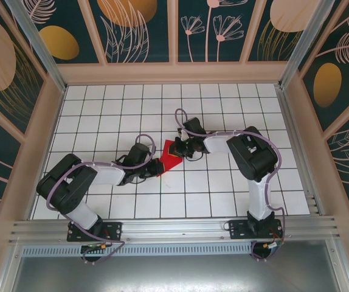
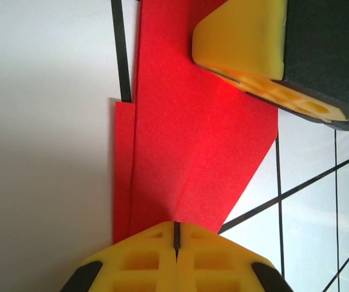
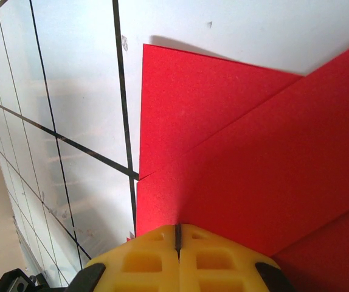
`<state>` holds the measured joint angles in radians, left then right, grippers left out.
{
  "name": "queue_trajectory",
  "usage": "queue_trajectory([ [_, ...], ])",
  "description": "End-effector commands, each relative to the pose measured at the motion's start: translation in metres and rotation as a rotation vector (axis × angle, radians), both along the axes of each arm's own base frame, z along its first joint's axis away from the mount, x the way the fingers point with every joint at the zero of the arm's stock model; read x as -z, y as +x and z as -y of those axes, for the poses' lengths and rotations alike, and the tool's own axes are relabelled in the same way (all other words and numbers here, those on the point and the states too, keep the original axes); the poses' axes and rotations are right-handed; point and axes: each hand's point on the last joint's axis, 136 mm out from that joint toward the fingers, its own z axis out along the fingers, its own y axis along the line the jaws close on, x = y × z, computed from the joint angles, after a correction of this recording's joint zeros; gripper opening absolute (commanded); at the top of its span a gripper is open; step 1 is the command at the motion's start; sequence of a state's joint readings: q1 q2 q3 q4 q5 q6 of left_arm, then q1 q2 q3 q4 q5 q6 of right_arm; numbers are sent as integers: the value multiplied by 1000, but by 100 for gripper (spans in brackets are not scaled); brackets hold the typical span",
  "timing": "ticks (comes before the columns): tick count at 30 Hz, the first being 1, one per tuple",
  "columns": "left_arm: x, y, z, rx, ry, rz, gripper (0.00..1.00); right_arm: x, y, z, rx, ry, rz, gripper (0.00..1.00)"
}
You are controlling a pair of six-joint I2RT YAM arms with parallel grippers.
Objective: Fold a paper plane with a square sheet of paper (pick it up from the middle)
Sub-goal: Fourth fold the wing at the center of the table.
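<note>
The square sheet of paper [image 1: 171, 156], bright red, lies flat on the white grid table [image 1: 223, 188], folded into overlapping flaps that narrow toward the lower left. My left gripper [image 1: 155, 166] is shut, its yellow tips [image 2: 176, 228] resting on the paper's [image 2: 186, 140] narrow end, with paper most likely pinched between the jaws. My right gripper [image 1: 184, 148] is shut too and presses its tips [image 3: 177, 232] onto a folded layer of the paper [image 3: 241, 158] at the wide end. One yellow finger of the right gripper [image 2: 241, 36] sits on the paper in the left wrist view.
Wooden-framed patterned walls [image 1: 174, 73] enclose the table on three sides. An aluminium rail [image 1: 174, 228] carrying both arm bases runs along the near edge. White tiles lie bare all round the paper.
</note>
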<state>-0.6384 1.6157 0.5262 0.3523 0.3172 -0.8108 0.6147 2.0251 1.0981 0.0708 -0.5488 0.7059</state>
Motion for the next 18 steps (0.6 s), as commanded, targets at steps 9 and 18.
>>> queue_trajectory([
  [9, 36, -55, -31, 79, 140, -198, 0, 96, -32, 65, 90, -342, -168, 0],
  [18, 26, -61, -38, 100, 159, -179, 0, 98, -32, 67, 95, -346, -175, 0],
])
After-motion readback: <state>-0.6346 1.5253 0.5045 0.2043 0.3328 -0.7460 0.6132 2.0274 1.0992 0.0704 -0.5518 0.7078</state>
